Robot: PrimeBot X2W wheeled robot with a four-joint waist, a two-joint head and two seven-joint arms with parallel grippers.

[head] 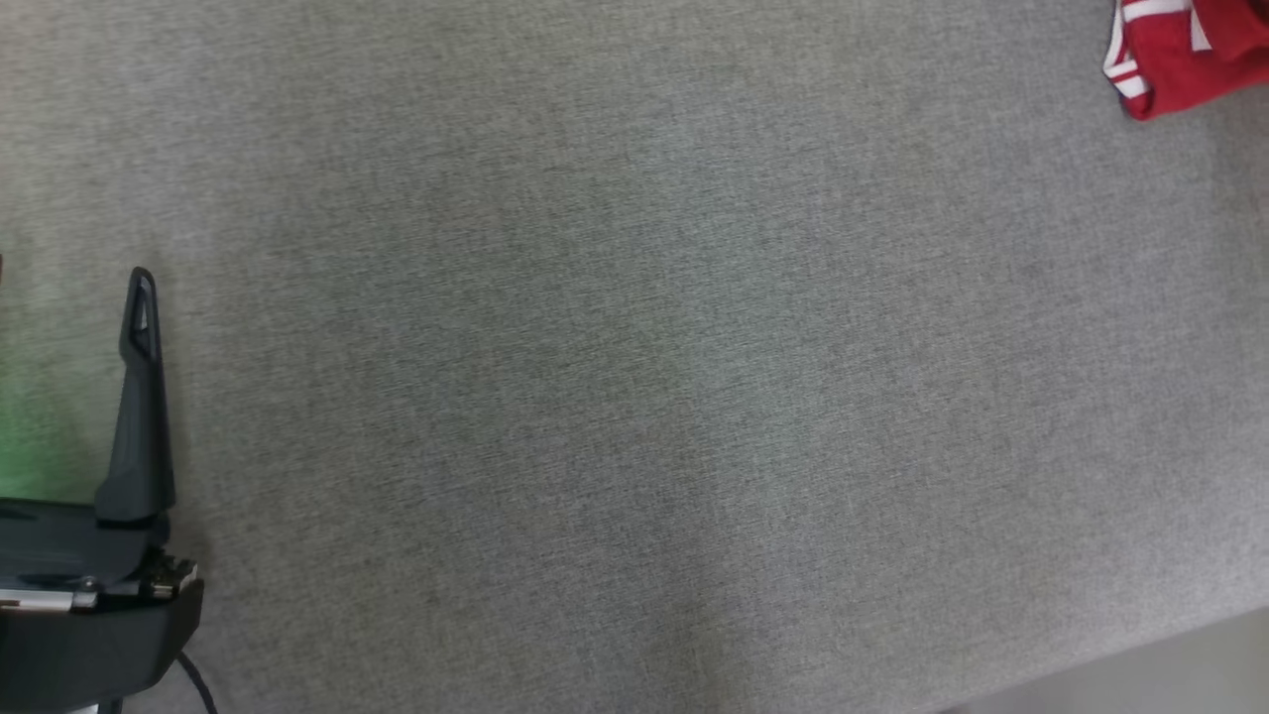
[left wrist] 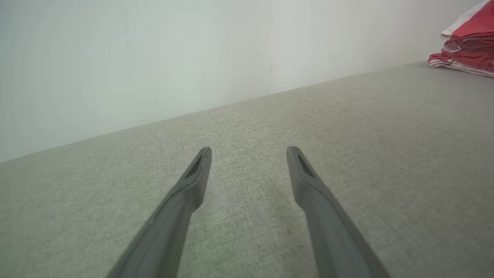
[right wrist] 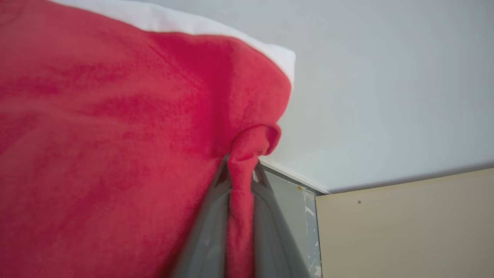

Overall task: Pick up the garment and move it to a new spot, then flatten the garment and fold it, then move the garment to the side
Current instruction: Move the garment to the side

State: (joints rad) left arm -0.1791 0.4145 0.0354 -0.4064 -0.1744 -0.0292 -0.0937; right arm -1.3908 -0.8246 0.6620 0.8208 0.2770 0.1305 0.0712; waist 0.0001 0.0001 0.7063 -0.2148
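Grey fabric worktop (head: 634,397) lying mostly bare; red garment (head: 1180,59) sitting at its far right. Right gripper (right wrist: 241,168) pinching a thin fold of it; left gripper (left wrist: 249,154) hanging wide open, empty. Risk: narrow pinch slipping during lift.

The left gripper (left wrist: 250,151) comprises two tapered dark-grey plastic fingers (left wrist: 181,204) with slotted tips, a black housing (head: 89,635) and cable (head: 198,686).

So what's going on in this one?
The right pincer is shut on a bunched fold of the red fleecy garment with white trim, at the far right of the grey woven fabric surface. The left pincer hangs open and empty above bare surface, well away from the garment.
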